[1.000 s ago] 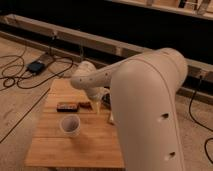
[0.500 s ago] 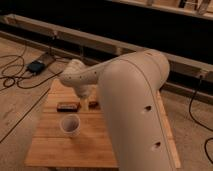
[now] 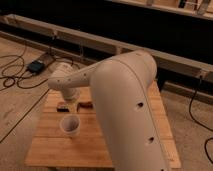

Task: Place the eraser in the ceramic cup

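The eraser (image 3: 62,106), a small dark flat block with an orange-brown part, lies on the left side of the wooden table (image 3: 115,150). The ceramic cup (image 3: 70,125), pale and round with a dark inside, stands upright just in front of it. My white arm reaches in from the right, and its wrist hangs over the table's left part. The gripper (image 3: 72,101) points down just right of the eraser and behind the cup. It stands open and holds nothing. The arm hides part of it.
A reddish-brown elongated item (image 3: 86,104) lies right of the gripper. My bulky upper arm (image 3: 127,100) covers the table's middle and right. Black cables and a small device (image 3: 36,66) lie on the floor to the left. A long rail (image 3: 165,57) runs behind the table.
The wrist and gripper have swung left across the table, from near its middle to just beside the eraser. Eraser and cup have not moved.
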You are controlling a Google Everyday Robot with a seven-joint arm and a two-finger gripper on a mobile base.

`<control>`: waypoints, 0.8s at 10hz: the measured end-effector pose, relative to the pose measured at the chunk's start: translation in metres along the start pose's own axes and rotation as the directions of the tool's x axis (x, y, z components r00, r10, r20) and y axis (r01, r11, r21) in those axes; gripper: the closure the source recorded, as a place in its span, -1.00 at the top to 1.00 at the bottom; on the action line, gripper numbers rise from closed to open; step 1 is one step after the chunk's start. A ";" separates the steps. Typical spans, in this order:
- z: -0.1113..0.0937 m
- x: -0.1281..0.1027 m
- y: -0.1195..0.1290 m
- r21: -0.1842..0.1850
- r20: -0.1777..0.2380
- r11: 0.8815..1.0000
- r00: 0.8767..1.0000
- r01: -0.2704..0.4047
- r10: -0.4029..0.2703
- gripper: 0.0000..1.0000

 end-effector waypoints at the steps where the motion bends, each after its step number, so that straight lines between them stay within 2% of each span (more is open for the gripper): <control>1: 0.004 -0.009 0.006 -0.009 0.010 1.000 1.000 0.024 -0.024 0.60; 5: 0.027 -0.041 0.017 -0.034 0.055 0.995 0.994 0.092 -0.091 0.60; 8: 0.042 -0.066 0.007 -0.033 0.086 0.991 0.988 0.132 -0.129 0.60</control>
